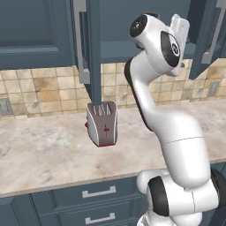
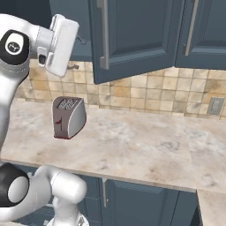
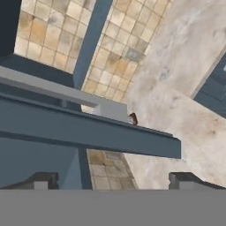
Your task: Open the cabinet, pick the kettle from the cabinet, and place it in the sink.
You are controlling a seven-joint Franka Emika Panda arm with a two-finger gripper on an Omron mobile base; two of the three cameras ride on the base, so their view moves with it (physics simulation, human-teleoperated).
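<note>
The dark blue-grey cabinet has two doors [image 2: 137, 39] swung open over the counter; in the left base view I see the left one edge-on. Its long silver handle [image 2: 104, 35] runs across the hand view as a grey bar [image 3: 66, 92], close in front of my gripper [image 3: 113, 181]. The jaws stand wide open with nothing between them. My white hand [image 2: 62, 42] hovers between the open doors, at handle height. A small brown bit [image 3: 132, 118] shows past the handle's end; I cannot tell what it is. The kettle is hidden. The sink is out of view.
A silver slotted toaster [image 1: 102, 123] with red marks stands on the marbled counter [image 1: 44, 150], below the open doors, also in the right base view [image 2: 68, 117]. Blue drawers [image 1: 99, 192] run under the counter. Another cabinet door [image 2: 203, 31] lies to the right.
</note>
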